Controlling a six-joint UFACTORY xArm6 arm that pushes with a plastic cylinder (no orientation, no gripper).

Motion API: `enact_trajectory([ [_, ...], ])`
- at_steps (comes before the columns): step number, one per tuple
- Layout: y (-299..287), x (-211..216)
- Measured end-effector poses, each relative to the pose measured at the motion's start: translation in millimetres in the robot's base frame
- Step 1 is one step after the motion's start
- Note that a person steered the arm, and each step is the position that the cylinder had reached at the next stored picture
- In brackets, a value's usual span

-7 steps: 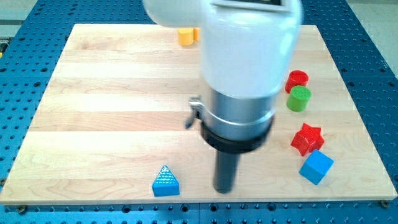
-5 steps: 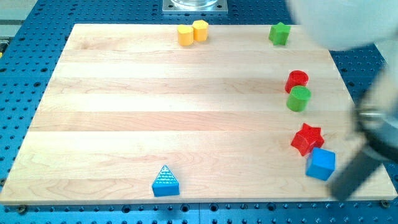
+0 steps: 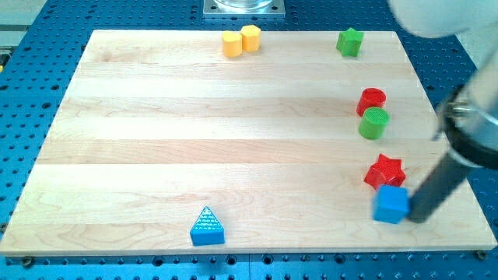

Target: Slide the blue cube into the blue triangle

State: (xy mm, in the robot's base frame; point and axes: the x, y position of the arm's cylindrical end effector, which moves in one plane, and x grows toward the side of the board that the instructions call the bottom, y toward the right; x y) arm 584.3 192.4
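The blue cube (image 3: 391, 205) is shown at the lower right of the bench (image 3: 156, 148), just below the red star (image 3: 385, 172). My tip (image 3: 418, 218) is pressed against its right face. The blue triangle (image 3: 207, 226) is seen well apart, lower centre-left. No pincer is fitted.

Lab: blue perforated bench (image 3: 23, 117)

Eight blocks on the counter (image 3: 156, 117)

Two blue: a blue cube (image 3: 391, 205) and a blue triangle (image 3: 207, 227). Two red: a red star (image 3: 384, 172) and a red cylinder (image 3: 372, 99). Two green: a green cylinder (image 3: 374, 123) and a green star (image 3: 350, 41). Two yellow blocks (image 3: 240, 40), shapes unclear.
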Motion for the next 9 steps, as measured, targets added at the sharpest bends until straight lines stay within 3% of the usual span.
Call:
enact_trajectory([
  [1, -78.0, 0.0],
  [2, -84.2, -25.5],
  [3, -136.6, -33.5],
  [4, -156.4, -10.2],
  [5, -111.3, -3.8],
  [7, -184.4, 33.7],
  [8, -169.2, 33.7],
  [9, -105.3, 31.2],
])
